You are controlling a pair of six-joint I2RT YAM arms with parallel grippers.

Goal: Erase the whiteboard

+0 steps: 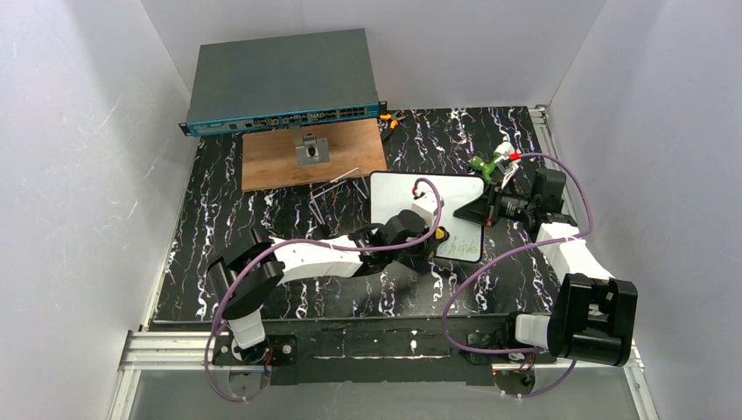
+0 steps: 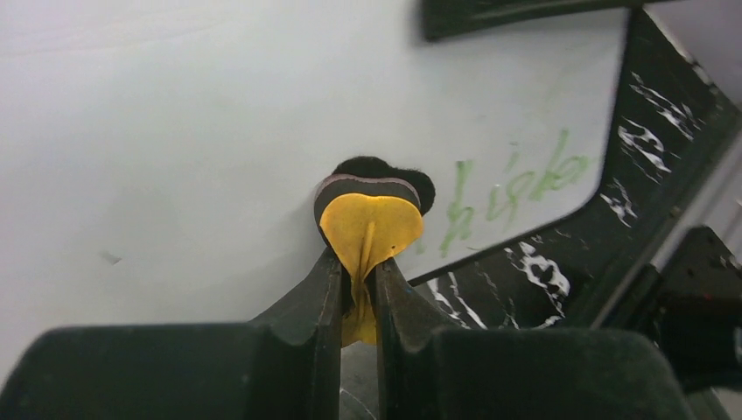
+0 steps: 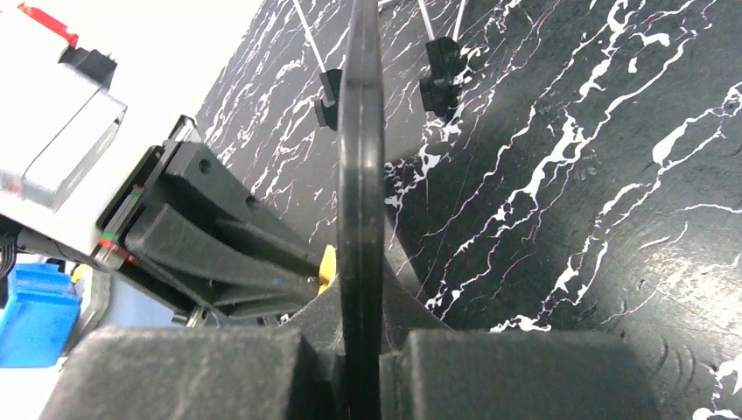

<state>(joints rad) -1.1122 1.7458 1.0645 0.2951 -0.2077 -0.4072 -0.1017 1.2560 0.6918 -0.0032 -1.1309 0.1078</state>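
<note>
Closest to me, on the near side of the whiteboard (image 1: 411, 194), the left arm reaches in over the black, white-veined tabletop (image 1: 262, 201), and its left tool (image 2: 357, 271) is pressed together on a yellow eraser pad (image 2: 369, 223) with a dark felt face. That felt sits flat against the white surface, just beside the green handwritten marks (image 2: 516, 188), which run along the board's near right corner; the rest of the board on the pad's other side looks clean. At the whiteboard's right edge the right tool (image 3: 360, 324) is clamped onto the thin black rim, a finger on each face, so from its wrist the board shows only edge-on as a dark strip. The whiteboard itself lies about mid-tabletop, between the two arms. Just past its far right corner rests a small green and white object (image 1: 483, 164). Beyond its far left corner lies a brown wooden panel (image 1: 271, 162) with a small grey metal bracket (image 1: 311, 150) on it, and thin wire legs (image 1: 337, 188) show between the panel and the board. Farthest back, behind the panel, sits a flat grey network switch (image 1: 280, 74) with a blue front.
</note>
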